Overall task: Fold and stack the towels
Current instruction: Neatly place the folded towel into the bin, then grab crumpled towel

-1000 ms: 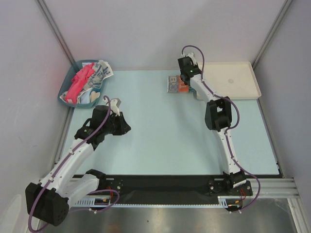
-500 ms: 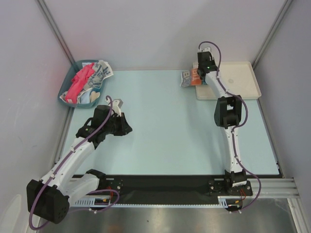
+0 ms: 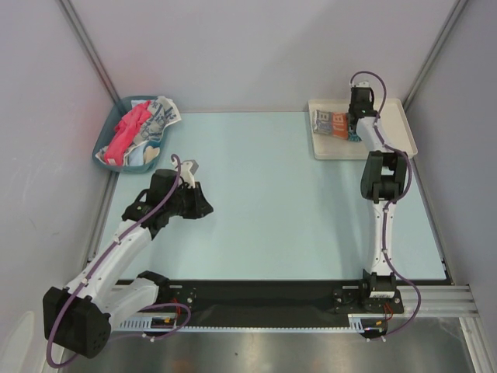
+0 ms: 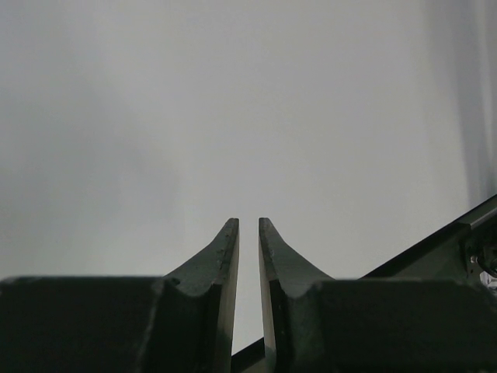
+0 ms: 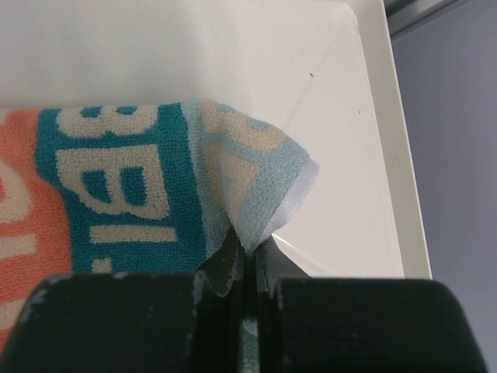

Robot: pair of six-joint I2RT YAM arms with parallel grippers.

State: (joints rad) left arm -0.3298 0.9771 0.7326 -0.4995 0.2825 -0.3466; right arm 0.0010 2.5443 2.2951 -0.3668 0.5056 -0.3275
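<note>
My right gripper [image 3: 356, 124] is shut on a corner of the folded teal/white/orange lettered towel [image 3: 330, 124], which lies over the left part of the white tray [image 3: 392, 136]. In the right wrist view the gripper [image 5: 250, 252] pinches the towel's pale corner [image 5: 256, 186] just above the tray floor [image 5: 349, 140]. The red-pink towel [image 3: 128, 128], the blue-and-white patterned towel [image 3: 161, 116] and the pale blue towel [image 3: 140, 155] lie crumpled in the teal bin [image 3: 109, 132]. My left gripper [image 3: 206, 210] hovers over the table's left side, empty, with only a thin slit between its fingers [image 4: 229, 249].
The teal bin stands at the back left corner and the white tray at the back right. Grey walls and metal posts close in the pale blue table [image 3: 272, 202]. A black strip [image 3: 272, 294] runs along the near edge by the arm bases.
My right arm has carried the lettered towel to the right, from the table's back edge onto the white tray. My left arm has barely moved.
</note>
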